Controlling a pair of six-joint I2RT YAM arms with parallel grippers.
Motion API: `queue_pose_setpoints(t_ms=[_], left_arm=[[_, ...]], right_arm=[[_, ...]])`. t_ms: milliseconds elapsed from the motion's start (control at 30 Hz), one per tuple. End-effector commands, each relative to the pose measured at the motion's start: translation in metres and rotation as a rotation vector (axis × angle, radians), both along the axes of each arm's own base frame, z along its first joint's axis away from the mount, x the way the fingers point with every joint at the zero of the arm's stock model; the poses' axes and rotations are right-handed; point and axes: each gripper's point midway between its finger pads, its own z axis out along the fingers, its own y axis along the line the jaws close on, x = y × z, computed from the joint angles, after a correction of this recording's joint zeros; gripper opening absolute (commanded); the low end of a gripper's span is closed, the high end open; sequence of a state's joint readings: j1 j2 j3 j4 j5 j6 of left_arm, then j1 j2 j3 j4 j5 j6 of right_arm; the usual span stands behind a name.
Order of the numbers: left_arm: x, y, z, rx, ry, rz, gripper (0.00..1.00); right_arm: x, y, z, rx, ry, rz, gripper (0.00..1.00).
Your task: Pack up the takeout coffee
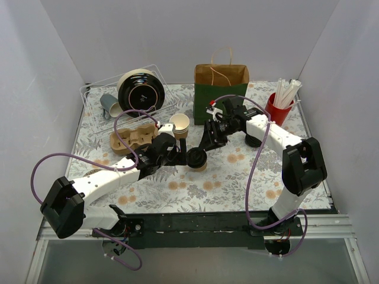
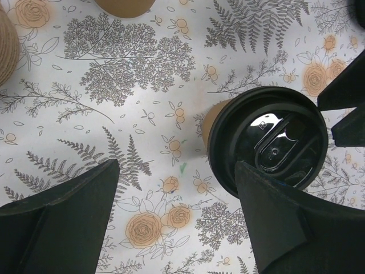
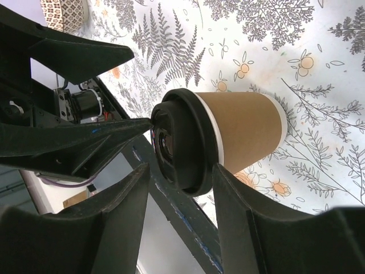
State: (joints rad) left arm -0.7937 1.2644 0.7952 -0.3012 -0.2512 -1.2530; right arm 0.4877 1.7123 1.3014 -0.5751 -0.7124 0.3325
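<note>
Angling in from the near-left corner of the tabletop (image 1: 237, 177), the left gripper (image 2: 177, 168) hangs low with its fingers spread wide and nothing between them. One fingertip sits at the rim of the black sip lid (image 2: 268, 142), touching it or just beside it; the views do not settle which.

The takeout coffee (image 1: 197, 158) stands upright about mid-table, a little nearer the near edge than the far one.

From the right, the right gripper (image 3: 181, 174) faces the cup side-on. Its fingers are parted about halfway, narrower than the lid, with the tips level with the rim. It has not closed on anything.

A green-and-brown paper bag (image 1: 221, 89) stands open-mouthed at the middle of the far edge, well apart from the cup.

The cup looks light, and its kraft wall would likely give under a hard pinch. Whether there is liquid inside cannot be told, so it is best treated as full and kept upright. The glossy lid looks slippery and appears only pressed on, so a lift by the lid alone could pull it free. The safer hold is probably on the paper wall just under the lid rim, where the rolled lip stiffens the cup. The squeeze there should be gentle and square across its width.
</note>
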Motion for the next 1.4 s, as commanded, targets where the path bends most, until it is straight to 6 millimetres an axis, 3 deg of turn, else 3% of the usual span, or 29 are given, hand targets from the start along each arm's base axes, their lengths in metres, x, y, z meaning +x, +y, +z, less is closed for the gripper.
queue_pose_setpoints(t_ms=[0,500,833,1367], left_arm=[[0.002,-0.007,0.018,-0.055,-0.039,-0.027,0.82],[0.005,-0.017,0.029,-0.11,-0.059,-0.043,0.84],[0.014,-0.028,0.022,-0.09,-0.056,-0.068,0.83],[0.007,-0.02,-0.016,-0.03,0.006,-0.059,0.77]], right_arm=[[0.004,-0.005,0.019,0.01,-0.073,-0.001,0.56],[0.004,-0.021,0.013,-0.072,-0.135,-0.033,0.59],[0.0,-0.022,-0.005,-0.09,-0.133,-0.025,0.56],[-0.015,-0.026,-0.046,-0.095,-0.097,-0.024,0.32]])
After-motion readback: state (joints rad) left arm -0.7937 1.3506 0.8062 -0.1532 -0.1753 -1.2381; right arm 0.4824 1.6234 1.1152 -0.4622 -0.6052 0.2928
